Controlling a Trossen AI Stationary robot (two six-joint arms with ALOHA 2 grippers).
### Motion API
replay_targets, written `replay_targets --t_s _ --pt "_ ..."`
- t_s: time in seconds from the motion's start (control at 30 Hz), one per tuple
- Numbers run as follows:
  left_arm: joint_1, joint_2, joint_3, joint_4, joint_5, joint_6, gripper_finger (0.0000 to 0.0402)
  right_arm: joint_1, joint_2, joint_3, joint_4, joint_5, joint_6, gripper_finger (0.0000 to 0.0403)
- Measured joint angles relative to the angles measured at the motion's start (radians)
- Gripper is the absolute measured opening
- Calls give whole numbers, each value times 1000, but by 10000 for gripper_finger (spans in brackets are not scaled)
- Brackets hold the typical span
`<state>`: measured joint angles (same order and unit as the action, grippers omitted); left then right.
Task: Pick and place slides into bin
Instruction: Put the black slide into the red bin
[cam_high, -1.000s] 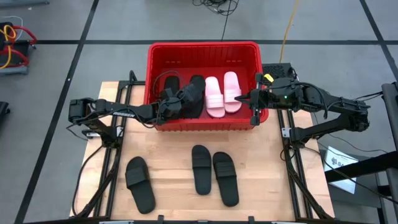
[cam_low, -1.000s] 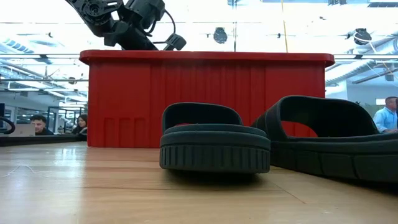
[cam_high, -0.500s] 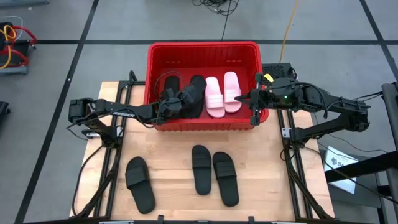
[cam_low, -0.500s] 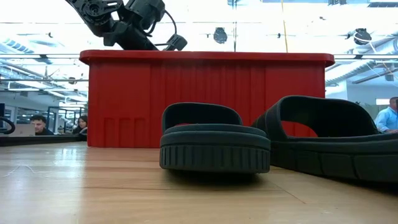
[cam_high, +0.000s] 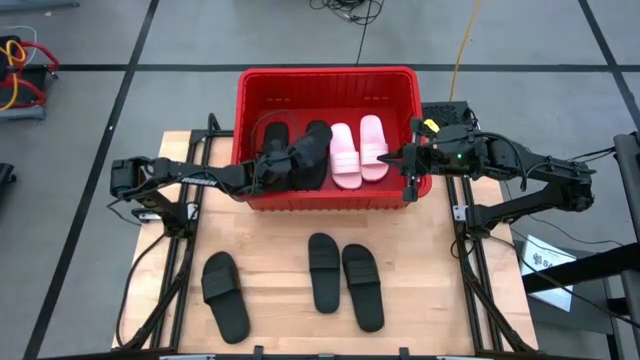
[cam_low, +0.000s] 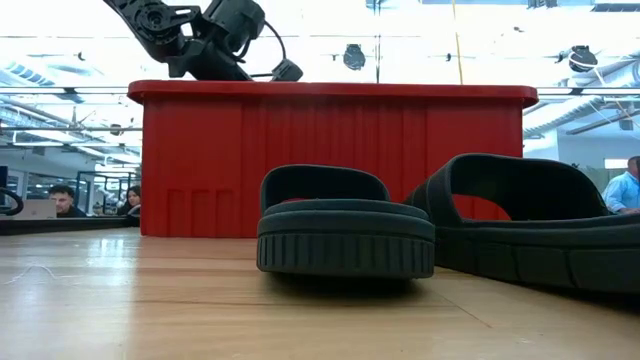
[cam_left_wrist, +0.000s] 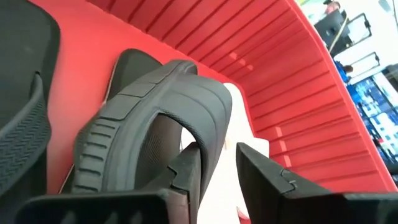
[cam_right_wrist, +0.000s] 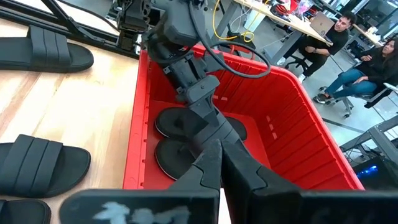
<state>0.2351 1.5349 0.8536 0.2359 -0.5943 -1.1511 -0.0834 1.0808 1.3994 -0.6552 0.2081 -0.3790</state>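
The red bin (cam_high: 326, 74) stands at the table's far middle. In it lie two pink slides (cam_high: 358, 151) and three black slides (cam_high: 314, 150). One black slide (cam_left_wrist: 149, 118) stands tilted on its side. My left gripper (cam_left_wrist: 219, 171) reaches into the bin from the left, open, its fingers on either side of that slide's strap edge. It also shows in the high view (cam_high: 283, 166). My right gripper (cam_high: 407, 165) is shut and empty by the bin's right wall. Three black slides (cam_high: 322, 272) lie on the table. My left gripper has one finger (cam_left_wrist: 186, 171) close against the edge of the black slide's strap (cam_left_wrist: 211, 134), and the other finger stands apart from it. I cannot tell whether the near finger touches the strap. The slide rests tilted on another black slide.
The near half of the table holds one black slide at the left (cam_high: 225, 295) and a pair in the middle (cam_high: 362, 287). The low view shows that pair close up (cam_low: 345, 235). People sit in the room beyond the table (cam_right_wrist: 354, 56).
My left gripper has shifted slightly toward the table's far edge inside the bin. The slides and my right gripper have kept still.
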Motion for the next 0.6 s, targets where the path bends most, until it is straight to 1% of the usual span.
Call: replay_targets --t_s 0.13,0.27,0.37,0.47,0.53,0.6 --pt "16 0 0 0 62 13 78 0 0 0 0 0 0 0" --pt "19 -1 1 0 51 81 56 0 0 0 0 0 0 0" --pt "31 -26 1 -15 49 118 34 0 0 0 0 0 0 0" --pt "43 -42 2 -57 47 130 9 0 0 0 0 0 -1 0" --pt "48 -45 2 -62 59 128 6 0 0 0 0 0 0 0" --pt "53 -46 2 -59 76 115 16 0 0 0 0 0 0 0"
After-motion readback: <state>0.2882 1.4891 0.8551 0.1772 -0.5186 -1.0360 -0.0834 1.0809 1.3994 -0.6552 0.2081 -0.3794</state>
